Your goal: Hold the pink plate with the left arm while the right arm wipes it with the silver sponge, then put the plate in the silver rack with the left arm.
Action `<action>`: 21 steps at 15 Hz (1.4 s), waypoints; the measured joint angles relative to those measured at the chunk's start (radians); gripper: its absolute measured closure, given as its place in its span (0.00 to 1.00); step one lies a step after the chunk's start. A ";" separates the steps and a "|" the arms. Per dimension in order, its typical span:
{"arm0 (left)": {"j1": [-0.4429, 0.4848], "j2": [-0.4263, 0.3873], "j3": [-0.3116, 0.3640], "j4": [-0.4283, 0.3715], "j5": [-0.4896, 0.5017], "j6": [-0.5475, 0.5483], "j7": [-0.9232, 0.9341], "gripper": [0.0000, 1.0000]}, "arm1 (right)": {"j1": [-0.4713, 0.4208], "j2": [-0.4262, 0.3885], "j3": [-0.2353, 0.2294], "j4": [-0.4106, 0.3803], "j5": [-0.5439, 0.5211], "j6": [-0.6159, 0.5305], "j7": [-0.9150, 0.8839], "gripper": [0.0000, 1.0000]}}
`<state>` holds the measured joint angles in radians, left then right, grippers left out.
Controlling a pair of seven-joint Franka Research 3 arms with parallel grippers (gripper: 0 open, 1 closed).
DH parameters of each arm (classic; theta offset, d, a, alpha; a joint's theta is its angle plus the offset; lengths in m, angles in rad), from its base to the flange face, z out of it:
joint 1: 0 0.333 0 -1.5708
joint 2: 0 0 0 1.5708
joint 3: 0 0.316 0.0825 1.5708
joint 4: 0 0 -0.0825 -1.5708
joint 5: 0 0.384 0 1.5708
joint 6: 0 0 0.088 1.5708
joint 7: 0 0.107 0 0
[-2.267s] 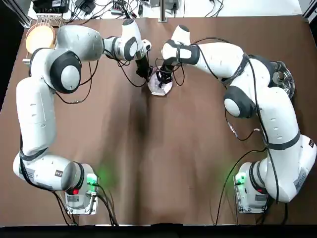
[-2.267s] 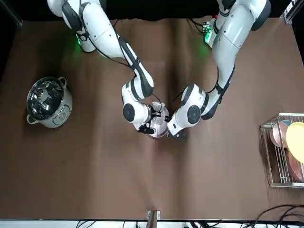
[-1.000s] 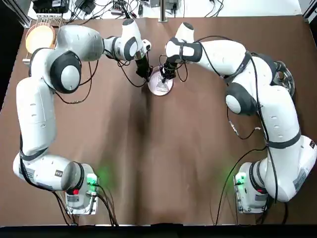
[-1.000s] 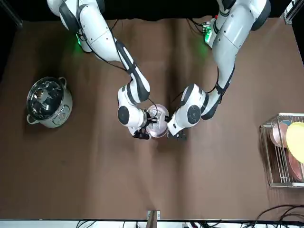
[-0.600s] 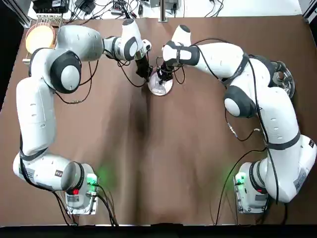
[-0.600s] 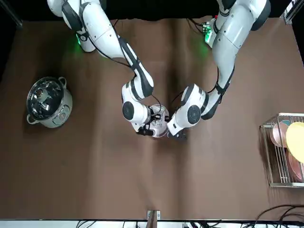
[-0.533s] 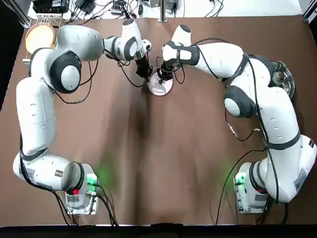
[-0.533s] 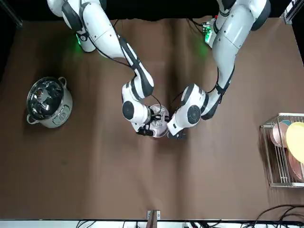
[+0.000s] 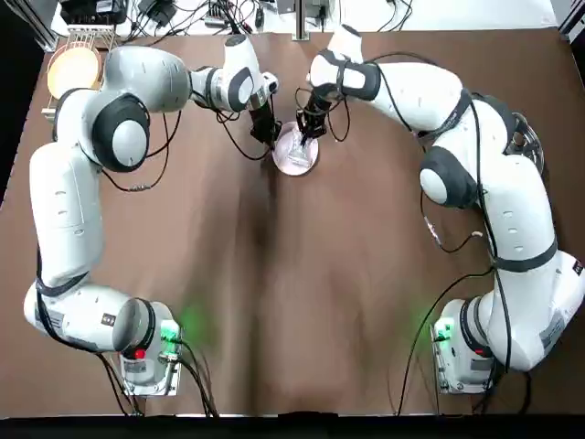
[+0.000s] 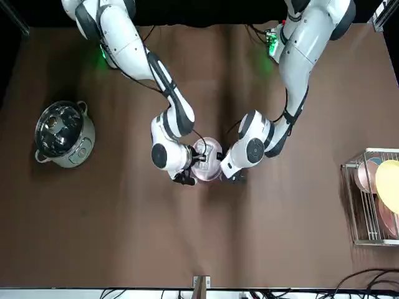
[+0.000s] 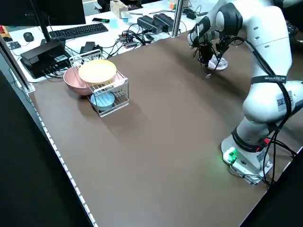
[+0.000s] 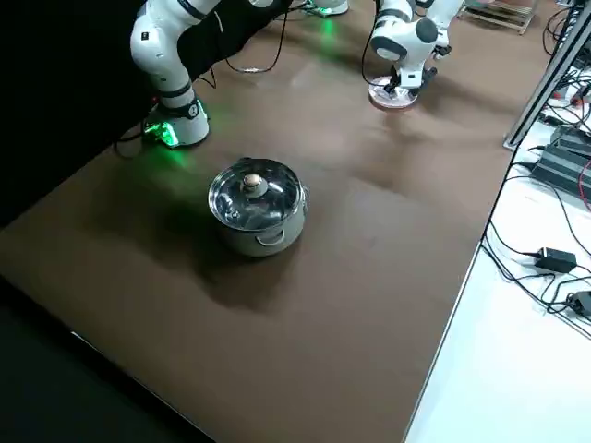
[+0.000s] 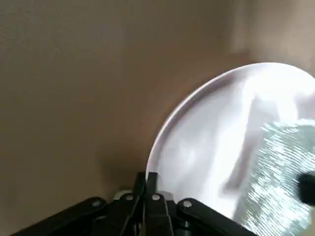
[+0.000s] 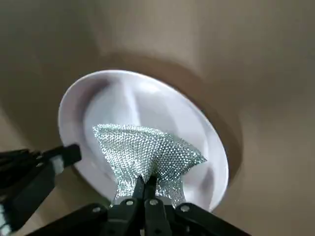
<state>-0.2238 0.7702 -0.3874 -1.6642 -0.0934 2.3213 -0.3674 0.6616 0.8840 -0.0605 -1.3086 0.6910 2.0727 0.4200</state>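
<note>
Plate of glossy pale-pink ware (image 13: 197,147), likely stiff, slick and breakable, hangs over our brown counter (image 10: 268,230), its rim clamped in our left pincer (image 13: 151,178); our right pincer (image 14: 146,183) pinches the soft silver mesh sponge (image 14: 147,152) by its waist.

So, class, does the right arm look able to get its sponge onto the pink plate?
Probably yes: the right pincer grips the silver sponge over the open face of the pink plate.

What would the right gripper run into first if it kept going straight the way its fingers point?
Probably the pink plate, past the silver sponge in the right gripper; the remaining gap is hard to judge.
</note>
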 joint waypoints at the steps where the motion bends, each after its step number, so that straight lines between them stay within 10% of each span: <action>1: 0.000 0.000 0.000 0.000 0.000 0.000 0.000 0.97 | -0.010 -0.004 0.000 0.017 0.000 -0.035 0.008 0.99; 11: 0.032 -0.022 0.001 0.010 0.008 -0.021 0.000 0.97 | -0.294 -0.093 -0.026 0.069 -0.060 -0.489 -0.089 0.99; 21: 0.333 -0.320 0.000 0.086 0.018 -0.499 0.210 0.97 | -0.564 -0.085 -0.029 -0.017 -0.320 -0.603 -0.346 0.99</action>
<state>0.1095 0.4500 -0.3873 -1.5777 -0.0753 1.8221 -0.1576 0.0975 0.7986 -0.0893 -1.3253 0.3714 1.4694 0.0740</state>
